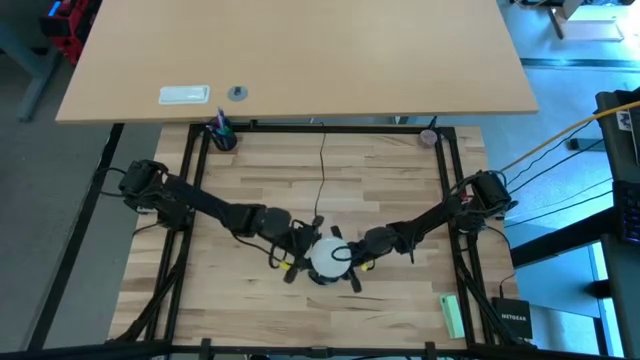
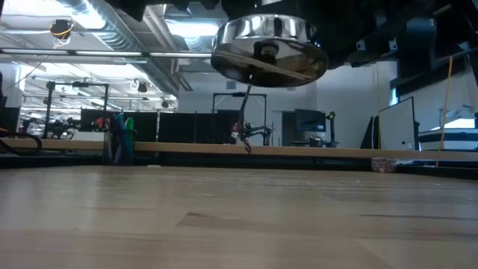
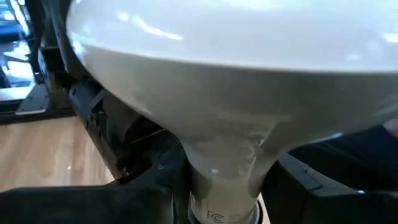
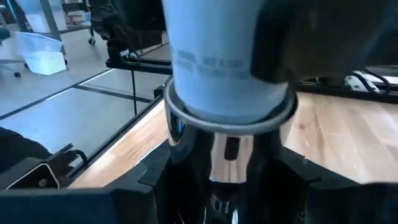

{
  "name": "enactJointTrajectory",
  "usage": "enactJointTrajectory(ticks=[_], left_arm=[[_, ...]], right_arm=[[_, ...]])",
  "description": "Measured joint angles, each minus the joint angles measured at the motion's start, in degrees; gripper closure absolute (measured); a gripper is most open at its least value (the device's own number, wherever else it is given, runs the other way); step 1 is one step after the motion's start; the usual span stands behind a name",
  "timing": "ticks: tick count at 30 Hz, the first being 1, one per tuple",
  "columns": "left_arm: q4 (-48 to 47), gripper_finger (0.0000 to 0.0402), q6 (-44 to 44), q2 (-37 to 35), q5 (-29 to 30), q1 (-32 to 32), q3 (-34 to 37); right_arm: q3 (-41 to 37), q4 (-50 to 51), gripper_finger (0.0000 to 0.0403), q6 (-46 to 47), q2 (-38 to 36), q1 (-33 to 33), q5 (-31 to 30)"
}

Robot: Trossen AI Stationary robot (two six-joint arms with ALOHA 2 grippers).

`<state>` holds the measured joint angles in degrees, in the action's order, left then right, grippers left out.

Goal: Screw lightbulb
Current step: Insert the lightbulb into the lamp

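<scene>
So the lightbulb [image 1: 327,257] is up in the air over the near-middle of the counter [image 1: 300,180], right between my two arms, dome facing up in the overhead view. My left hand [image 1: 300,250] is clamped tight around its narrow neck; in the left wrist view the fingers [image 3: 124,193] press in on both sides of the white stem just under the flare of the dome. Directly below the bulb sits the round silver socket [image 2: 269,51], and my right hand [image 1: 352,258] has hold of that, fingers part-closed around its shiny body. In the right wrist view the bulb's white neck [image 4: 214,56] goes straight down into the socket's rim [image 4: 230,115]. I can't tell how far the thread is in.

From counter level the socket hangs well clear of the wood, with its thin black cord [image 1: 322,170] trailing away toward the far edge. A pen cup [image 1: 222,135] sits at the far left corner, and a green block [image 1: 452,315] lies near the front right.
</scene>
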<state>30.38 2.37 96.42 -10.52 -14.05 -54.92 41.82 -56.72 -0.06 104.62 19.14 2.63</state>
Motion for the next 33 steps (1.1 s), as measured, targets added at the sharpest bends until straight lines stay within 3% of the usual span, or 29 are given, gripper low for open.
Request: enactJointTrajectory(ticks=[5, 11, 15, 21, 33], left_arm=[[-1.26, 0.0258, 3.11, 0.04, -0.84, 0.86, 0.09], [-6.87, 0.0149, 6.58, -1.3, -0.84, 1.53, 0.35], [-13.93, 0.0112, 8.6, -5.42, 0.59, 1.45, 0.24], [-18.83, 0.0104, 8.67, -9.88, 2.36, 0.98, 0.26], [-17.75, 0.0103, 5.81, -8.76, 4.48, 1.4, 0.24]], right_arm=[[1.86, 4.7, 0.0227, 0.83, 0.0, -0.02, -1.02], [2.67, 6.47, 0.0227, 0.78, -0.23, -0.02, -3.91], [2.65, 7.67, 0.0227, 1.22, -0.24, -0.05, -5.08], [2.61, 8.55, 0.0227, 1.36, -0.24, -0.04, -7.23], [2.54, 8.36, 0.0227, 1.45, -0.22, -0.04, -7.61]])
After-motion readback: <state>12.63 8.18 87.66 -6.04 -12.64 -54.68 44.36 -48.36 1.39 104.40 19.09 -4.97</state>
